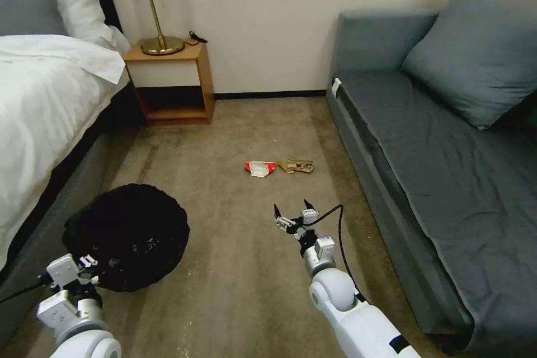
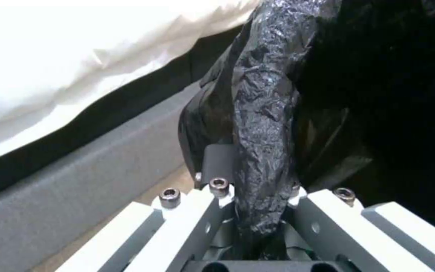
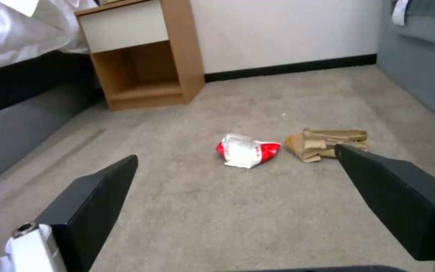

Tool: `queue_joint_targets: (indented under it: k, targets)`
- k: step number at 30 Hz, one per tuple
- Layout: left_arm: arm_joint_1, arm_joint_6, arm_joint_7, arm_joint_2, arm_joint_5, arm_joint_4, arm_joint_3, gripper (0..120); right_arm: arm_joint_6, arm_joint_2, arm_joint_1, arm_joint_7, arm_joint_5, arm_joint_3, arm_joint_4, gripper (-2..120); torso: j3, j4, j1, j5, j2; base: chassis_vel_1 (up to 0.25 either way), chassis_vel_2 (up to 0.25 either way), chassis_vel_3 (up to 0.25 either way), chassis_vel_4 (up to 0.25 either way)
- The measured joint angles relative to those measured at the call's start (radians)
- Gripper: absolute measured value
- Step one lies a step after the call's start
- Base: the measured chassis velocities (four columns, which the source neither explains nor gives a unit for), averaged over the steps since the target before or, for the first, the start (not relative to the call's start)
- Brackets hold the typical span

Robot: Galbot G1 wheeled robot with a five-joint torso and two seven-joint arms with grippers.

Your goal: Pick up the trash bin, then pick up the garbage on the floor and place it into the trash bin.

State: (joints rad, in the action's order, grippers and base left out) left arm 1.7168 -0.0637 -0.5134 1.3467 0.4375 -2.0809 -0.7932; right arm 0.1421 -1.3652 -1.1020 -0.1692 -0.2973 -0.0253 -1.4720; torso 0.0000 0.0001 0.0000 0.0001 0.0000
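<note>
Two bits of litter lie on the beige carpet in the middle of the room: a red-and-white packet and, just to its right, a brown paper scrap. They sit close together but apart, about midway between the bed on the left and the grey sofa on the right.

A black bin, lined with a crinkled black bag, is near the left side, beside the bed frame. Its open mouth faces the camera. The left claw is at the bin's near rim, pinching a fold of the bag liner between its fingers (the wrist view shows the plastic bunched tightly in the grip).

The right claw hovers over bare carpet, nearer than the litter and well apart from it. Its two black fingers are spread wide, with nothing between them; they point toward the packet and scrap.

Far off against the wall stands a wooden nightstand with a brass lamp on top, next to the bed's head.
</note>
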Motion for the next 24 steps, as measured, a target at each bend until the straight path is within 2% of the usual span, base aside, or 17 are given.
queue_joint_targets:
  k: [11,24]
  targets:
    - [-0.01,0.007,0.004,-0.008,0.005,0.03,-0.009,3,0.0,0.001,-0.02,0.0,0.014,0.004,-0.012,100,0.0,-0.0001,0.0,-0.0001,0.0,0.0,0.0,0.0,0.0]
    - [-0.002,0.026,0.009,-0.004,-0.013,0.049,-0.005,3,0.0,0.023,-0.031,-0.002,0.008,0.001,-0.033,100,0.0,0.0,0.0,-0.0001,0.0,-0.05,0.055,0.05,-0.045]
